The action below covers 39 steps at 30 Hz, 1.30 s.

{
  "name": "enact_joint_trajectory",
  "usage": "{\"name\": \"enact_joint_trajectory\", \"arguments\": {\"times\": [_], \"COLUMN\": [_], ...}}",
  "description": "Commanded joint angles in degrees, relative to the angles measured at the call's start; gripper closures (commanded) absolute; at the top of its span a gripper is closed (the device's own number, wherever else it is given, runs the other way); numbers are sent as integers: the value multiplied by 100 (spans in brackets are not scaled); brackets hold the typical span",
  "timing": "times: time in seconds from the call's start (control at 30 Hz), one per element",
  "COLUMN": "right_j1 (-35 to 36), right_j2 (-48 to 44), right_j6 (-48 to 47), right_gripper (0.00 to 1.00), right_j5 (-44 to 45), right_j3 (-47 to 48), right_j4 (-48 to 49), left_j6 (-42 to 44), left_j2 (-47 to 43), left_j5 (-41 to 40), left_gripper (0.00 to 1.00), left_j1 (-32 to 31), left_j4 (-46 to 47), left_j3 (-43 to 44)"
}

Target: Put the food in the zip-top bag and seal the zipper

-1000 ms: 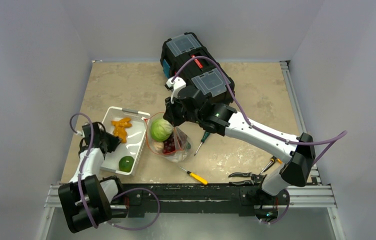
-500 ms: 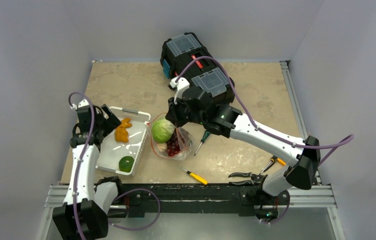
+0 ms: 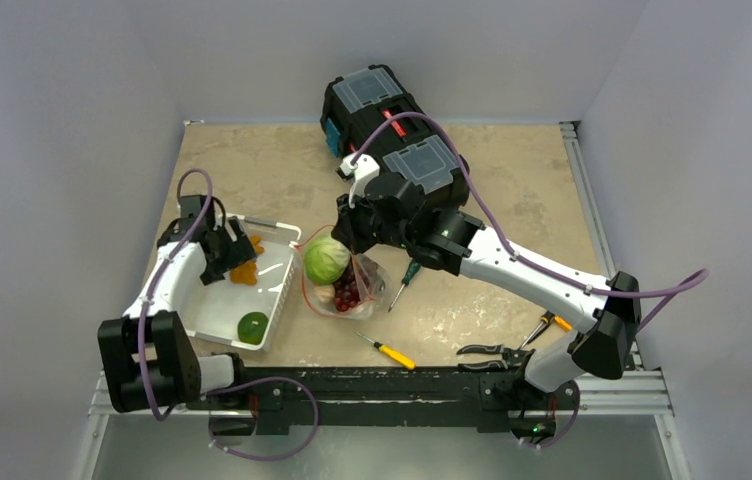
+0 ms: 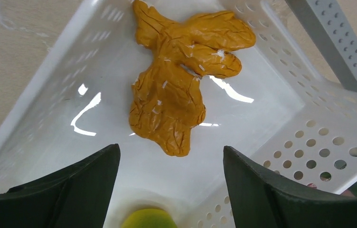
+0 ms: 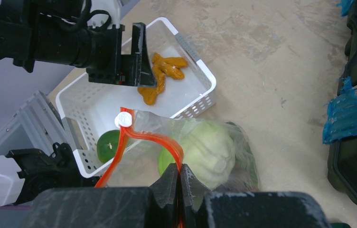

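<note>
The clear zip-top bag [image 3: 357, 290] lies mid-table holding a pale green cabbage [image 3: 325, 260], purple grapes [image 3: 348, 293] and a pale piece beside them. My right gripper [image 5: 180, 173] is shut on the orange-red zipper [image 5: 153, 138], holding that side of the mouth up; the white tab [image 5: 124, 119] is at the strip's far end. My left gripper [image 4: 171, 149] hangs open over the white basket [image 4: 48, 128], just above the lumpy orange thing [image 4: 176, 90], touching nothing. A green round fruit [image 3: 252, 326] sits in the basket's near corner.
A black toolbox [image 3: 392, 125] stands behind the right arm. A screwdriver [image 3: 405, 280] lies right of the bag, a yellow-handled one [image 3: 387, 350] near the front edge, and pliers [image 3: 492, 350] and an orange-handled tool [image 3: 549, 322] at front right.
My left arm has risen a little over the basket, and its jaws have opened. The right gripper has kept its hold on the zipper, barely moving.
</note>
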Motion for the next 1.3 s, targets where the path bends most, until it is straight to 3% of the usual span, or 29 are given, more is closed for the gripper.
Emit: {"name": "enact_joint_trajectory", "arguments": {"times": [0.0,0.2,0.23,0.27,0.4,0.57,0.87,1.27], "right_j1": [10,10,-535,-59,10,10,10,12], "right_j2": [-327,-478,-502,-541,-626,-683,-578,-459], "right_j6": [-20,44,46,46,47,53,141,156], "right_gripper": [100,100,100,100,100,100,100,100], "right_j5": [-42,-22,-11,3,57,41,-162,-166], "right_j3": [63,-178,-206,-236,-271,-311,-245,-203], "right_j4": [448,566,582,597,579,622,715,700], "left_j6": [-385,-716,-769,-814,-906,-838,-811,-688], "left_j2": [480,863,903,954,1161,1180,1192,721], "left_j5": [712,674,661,649,524,242,199,-33], "left_gripper": [22,21,21,21,23,40,52,76], "left_j1": [-58,-67,-72,-65,-66,-64,-60,-67], "left_j4": [13,138,148,144,89,68,124,-23], "left_j3": [76,60,47,55,102,129,61,117]}}
